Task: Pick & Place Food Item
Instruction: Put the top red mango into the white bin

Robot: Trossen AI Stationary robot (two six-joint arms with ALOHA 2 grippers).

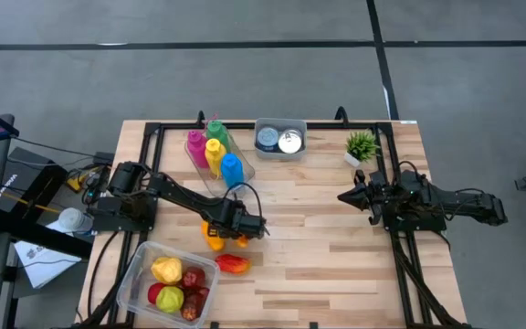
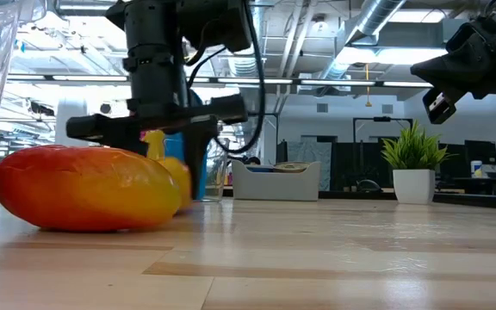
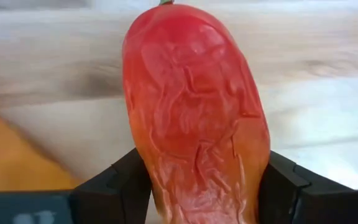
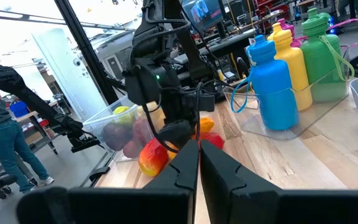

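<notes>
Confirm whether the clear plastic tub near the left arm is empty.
No. The high view shows the clear plastic tub holding several red and yellow fruits.

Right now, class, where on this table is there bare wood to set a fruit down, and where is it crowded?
Bare wood lies between the left gripper and the right gripper, and along the near edge right of the fruit tub. It is crowded around the mango, and at the far edge: bottles, grey bin, potted plant.

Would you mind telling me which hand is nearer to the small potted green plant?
The right hand hovers just in front of the small potted green plant; the left hand is far across the table, over an orange-red fruit.
</notes>
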